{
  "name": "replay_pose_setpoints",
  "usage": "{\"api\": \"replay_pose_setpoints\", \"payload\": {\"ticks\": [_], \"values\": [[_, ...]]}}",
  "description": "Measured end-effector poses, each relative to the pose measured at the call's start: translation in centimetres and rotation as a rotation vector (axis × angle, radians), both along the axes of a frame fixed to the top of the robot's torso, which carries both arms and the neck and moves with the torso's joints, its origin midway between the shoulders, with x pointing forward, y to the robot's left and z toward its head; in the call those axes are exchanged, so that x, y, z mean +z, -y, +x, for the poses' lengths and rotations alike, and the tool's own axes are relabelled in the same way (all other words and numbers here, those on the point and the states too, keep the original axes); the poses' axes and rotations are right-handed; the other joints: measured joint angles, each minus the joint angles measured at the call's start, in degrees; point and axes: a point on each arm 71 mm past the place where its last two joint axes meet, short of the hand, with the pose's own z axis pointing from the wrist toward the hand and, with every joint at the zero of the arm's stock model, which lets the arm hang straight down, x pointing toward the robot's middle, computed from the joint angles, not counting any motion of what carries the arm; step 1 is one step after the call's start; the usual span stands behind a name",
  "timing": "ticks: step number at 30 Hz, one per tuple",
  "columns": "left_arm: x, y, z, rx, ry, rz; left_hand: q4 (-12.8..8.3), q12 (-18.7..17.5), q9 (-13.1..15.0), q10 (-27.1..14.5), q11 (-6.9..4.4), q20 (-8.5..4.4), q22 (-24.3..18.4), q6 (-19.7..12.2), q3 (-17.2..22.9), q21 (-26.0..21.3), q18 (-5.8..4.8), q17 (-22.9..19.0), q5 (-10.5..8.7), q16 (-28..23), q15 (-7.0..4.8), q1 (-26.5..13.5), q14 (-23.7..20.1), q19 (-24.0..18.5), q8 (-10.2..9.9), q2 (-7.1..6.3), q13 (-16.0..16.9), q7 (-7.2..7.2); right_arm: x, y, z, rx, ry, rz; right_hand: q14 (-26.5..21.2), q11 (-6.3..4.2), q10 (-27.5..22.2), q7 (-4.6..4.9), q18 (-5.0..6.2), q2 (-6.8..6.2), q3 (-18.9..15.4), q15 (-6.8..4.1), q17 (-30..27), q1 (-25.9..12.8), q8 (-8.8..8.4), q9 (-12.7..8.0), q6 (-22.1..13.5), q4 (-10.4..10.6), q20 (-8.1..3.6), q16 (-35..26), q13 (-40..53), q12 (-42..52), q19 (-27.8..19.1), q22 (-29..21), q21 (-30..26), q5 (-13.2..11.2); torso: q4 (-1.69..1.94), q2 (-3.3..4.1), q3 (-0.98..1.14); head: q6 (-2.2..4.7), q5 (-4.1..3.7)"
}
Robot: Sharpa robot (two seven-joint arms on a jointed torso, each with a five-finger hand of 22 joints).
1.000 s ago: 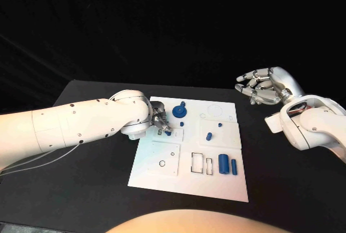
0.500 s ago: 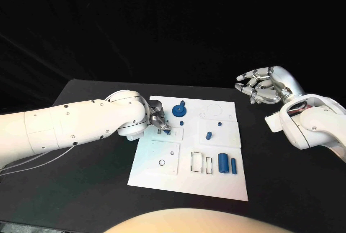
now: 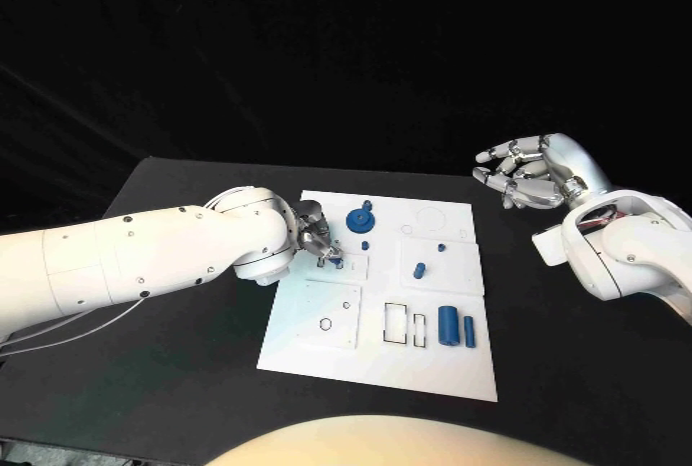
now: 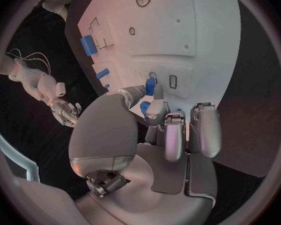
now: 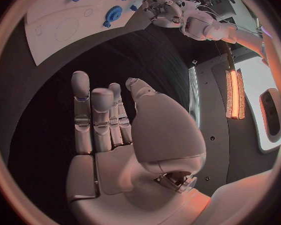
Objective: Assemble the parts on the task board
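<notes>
My task board (image 3: 433, 366), a white plate, lies flat on the black bench (image 3: 144, 386). A blue gear (image 3: 359, 222) sits near its far edge, two blue cylinders (image 3: 456, 326) lie side by side toward its right, and a small blue part (image 4: 150, 89) is pinched in my left hand (image 3: 319, 239).

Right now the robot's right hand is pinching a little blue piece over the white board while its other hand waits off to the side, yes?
Not quite: the left hand pinches the small blue part over the task board, as the left wrist view shows. The right hand waits off to the side, open and holding nothing.
</notes>
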Motion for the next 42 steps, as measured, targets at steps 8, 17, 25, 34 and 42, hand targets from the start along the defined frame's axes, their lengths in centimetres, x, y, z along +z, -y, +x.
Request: {"api": "replay_pose_setpoints", "payload": {"ticks": [8, 17, 25, 34, 42], "values": [[-0.62, 0.07, -0.23, 0.001, 0.013, -0.004, -0.34, 0.05, 0.01, 0.01, 0.01, -0.09, 0.04, 0.0, 0.34, 0.0, 0.03, 0.0, 0.0, 0.0, 0.0, -0.52, 0.0, 0.09, 0.0, -0.25, 0.04, 0.0, -0.12, 0.08, -0.04, -0.001, -0.002, 0.0, 0.0, 0.0, 0.0, 0.0, 0.0, 0.19, 0.17, 0.0, 0.0, -0.19, 0.23, -0.01, 0.0, 0.17, 0.0, 0.0, 0.01, 0.0, 0.0, 0.0, 0.0, 0.0, -0.1, 0.01, -0.01, 0.02, 0.01], [-0.85, 0.24, -0.28, -0.004, 0.026, -0.003, -0.58, 0.05, 0.04, 0.08, 0.09, -0.09, 0.04, 0.01, 0.58, 0.0, 0.05, 0.04, -0.01, 0.0, 0.0, -0.73, 0.0, 0.09, 0.0, -0.29, 0.03, 0.0, -0.15, 0.12, -0.05, -0.002, -0.003, 0.0, 0.0, 0.0, 0.0, 0.0, 0.0, 0.25, 0.17, 0.0, 0.0, -0.25, 0.22, -0.02, 0.0, 0.17, 0.0, 0.0, 0.01, 0.0, 0.0, 0.0, 0.01, 0.0, -0.1, 0.04, -0.01, 0.02, -0.13], [-0.88, 0.3, -0.27, -0.008, 0.032, -0.001, -0.71, 0.05, 0.05, 0.08, 0.1, -0.09, 0.03, 0.01, 0.71, 0.0, 0.07, 0.04, -0.07, 0.0, -0.2, -0.72, -0.2, 0.09, -0.02, -0.28, 0.03, 0.0, -0.23, 0.11, -0.07, -0.002, -0.005, 0.001, 0.0, 0.0, 0.0, 0.0, 0.0, 0.25, 0.17, 0.0, 0.01, -0.25, 0.22, -0.02, 0.0, 0.17, 0.0, 0.0, -0.06, 0.0, 0.0, -0.07, 0.01, 0.0, -0.09, 0.07, -0.02, -0.12, -0.13], [-0.88, 0.36, -0.31, -0.022, 0.03, 0.01, -0.76, 0.05, 0.0, 0.3, -0.11, -0.09, 0.14, 0.12, 0.76, 0.0, 0.09, 0.03, -0.14, 0.0, -0.2, -0.81, -0.2, 0.09, -0.1, -0.19, 0.18, 0.11, -0.28, 0.14, -0.06, -0.003, -0.006, 0.003, 0.0, 0.0, 0.0, 0.0, -0.01, 0.25, 0.17, 0.0, 0.01, -0.25, 0.22, -0.02, 0.0, 0.16, 0.0, 0.0, -0.05, 0.0, 0.0, -0.06, 0.01, 0.0, -0.08, 0.05, -0.04, -0.3, -0.13], [-0.92, 0.41, -0.35, -0.034, 0.024, 0.019, -0.8, 0.25, 0.0, 0.31, -0.11, -0.09, 0.14, 0.41, 0.8, 0.0, 0.09, 0.02, -0.22, 0.0, -0.2, -0.84, -0.2, 0.09, 0.0, -0.16, 0.27, -0.02, -0.33, 0.15, -0.05, -0.003, -0.008, 0.004, 0.0, 0.0, 0.0, 0.0, 0.0, 0.25, 0.17, 0.0, 0.01, -0.25, 0.22, -0.01, 0.0, 0.16, 0.0, 0.0, -0.05, 0.0, 0.0, -0.06, 0.01, 0.0, -0.06, 0.04, -0.04, -0.52, -0.06]]}}
